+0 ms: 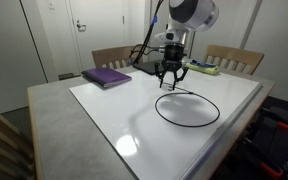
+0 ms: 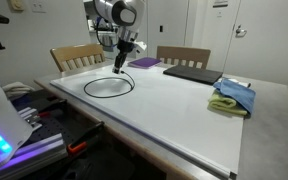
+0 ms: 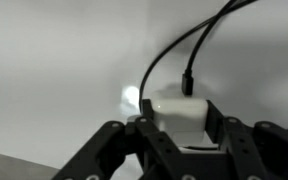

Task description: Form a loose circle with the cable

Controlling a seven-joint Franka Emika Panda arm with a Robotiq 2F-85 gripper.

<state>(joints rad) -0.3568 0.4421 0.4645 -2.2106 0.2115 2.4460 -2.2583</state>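
The end effector (image 1: 170, 82), jaws half closed on the white plug (image 3: 179, 112) of the cable (image 1: 219, 110), hovers low over the bench (image 1: 109, 108), where the rest lies in a loose ring. A tug before release could pull that ring out of round.

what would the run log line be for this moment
gripper: shut on white plug | cable: loose loop on white tabletop | gripper position: at loop's far edge, just above tabletop
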